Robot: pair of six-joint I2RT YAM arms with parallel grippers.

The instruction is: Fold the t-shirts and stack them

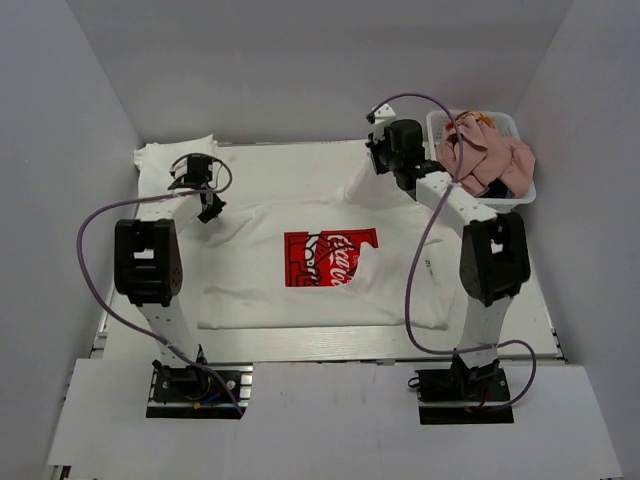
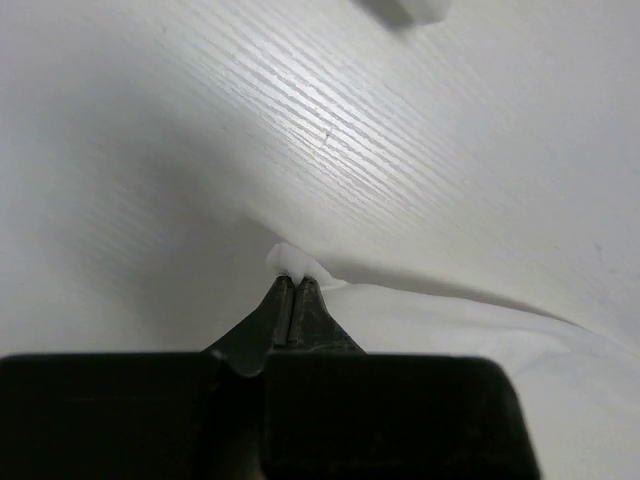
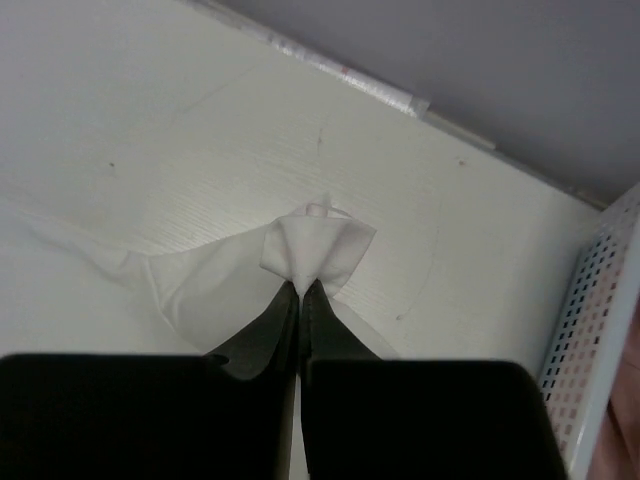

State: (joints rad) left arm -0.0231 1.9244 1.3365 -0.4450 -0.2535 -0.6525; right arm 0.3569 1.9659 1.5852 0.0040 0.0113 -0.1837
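The white t-shirt with the red Coca-Cola print [image 1: 330, 258] lies spread across the middle of the table. My left gripper [image 1: 212, 207] is shut on its left far corner; the wrist view shows a small tuft of white cloth [image 2: 290, 262] pinched at the fingertips. My right gripper [image 1: 392, 168] is shut on its right far corner, lifting it in a peak; the cloth [image 3: 315, 245] fans out past the fingertips. A plain white folded shirt [image 1: 165, 158] lies at the far left. A pink shirt [image 1: 490, 155] and a navy one [image 1: 497, 187] sit in the basket.
The white mesh basket [image 1: 520, 195] stands at the far right; its perforated wall [image 3: 590, 350] is close to my right gripper. The back wall and the table's far edge [image 3: 350, 75] lie just behind.
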